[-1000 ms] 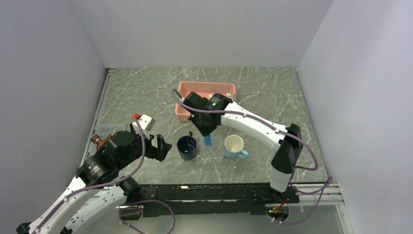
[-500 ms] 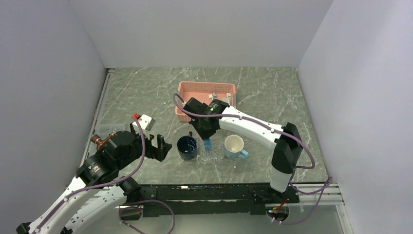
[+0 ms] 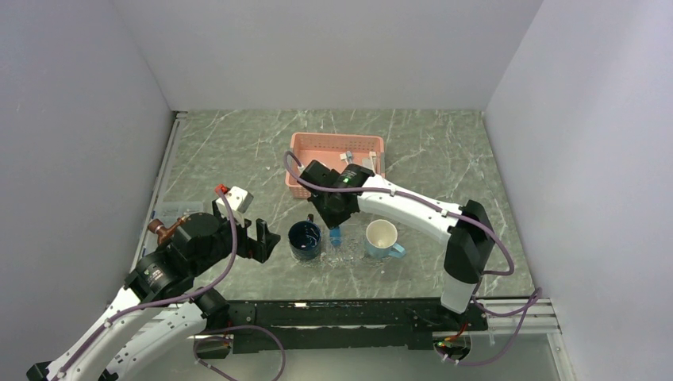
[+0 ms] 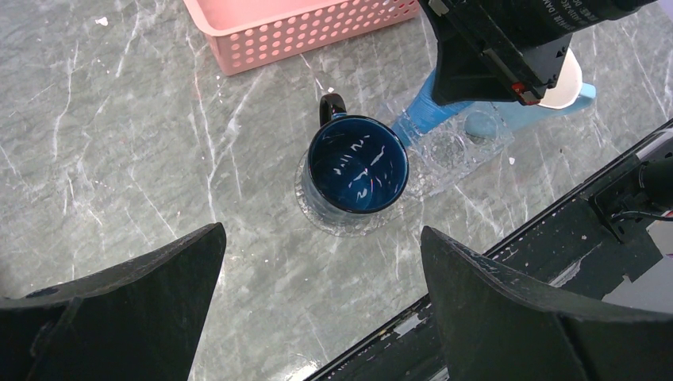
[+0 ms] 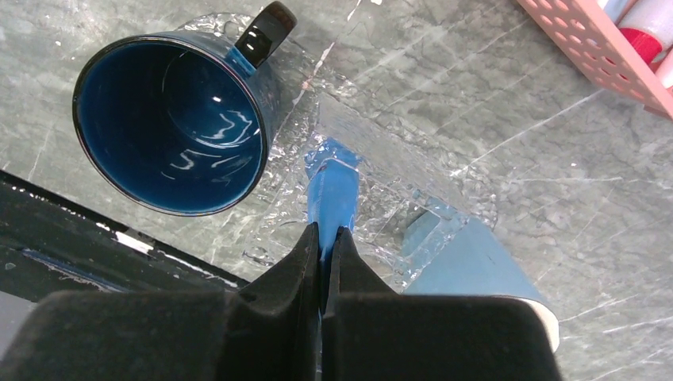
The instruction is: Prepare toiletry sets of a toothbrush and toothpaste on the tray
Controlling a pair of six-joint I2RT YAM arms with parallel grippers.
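My right gripper [image 5: 327, 232] is shut on a blue toothpaste [image 5: 332, 190] tube, which points down at the clear tray [image 5: 389, 182]; the tube's tip is at or just above the tray surface. From above, the toothpaste [image 3: 336, 236] hangs between the two mugs over the tray [image 3: 347, 255]. My left gripper [image 4: 321, 238] stands wide open and empty, left of the dark blue mug [image 4: 357, 164]. I cannot make out a toothbrush; a few pale items [image 3: 349, 156] lie in the pink basket, too small to identify.
The dark blue mug [image 3: 305, 240] stands on the tray's left end and a light blue mug [image 3: 382, 238] at its right end. The pink slatted basket [image 3: 317, 147] sits behind them. The black base rail [image 3: 341, 313] runs along the near edge.
The right gripper has come down with the toothpaste over the tray. The left arm has not moved.
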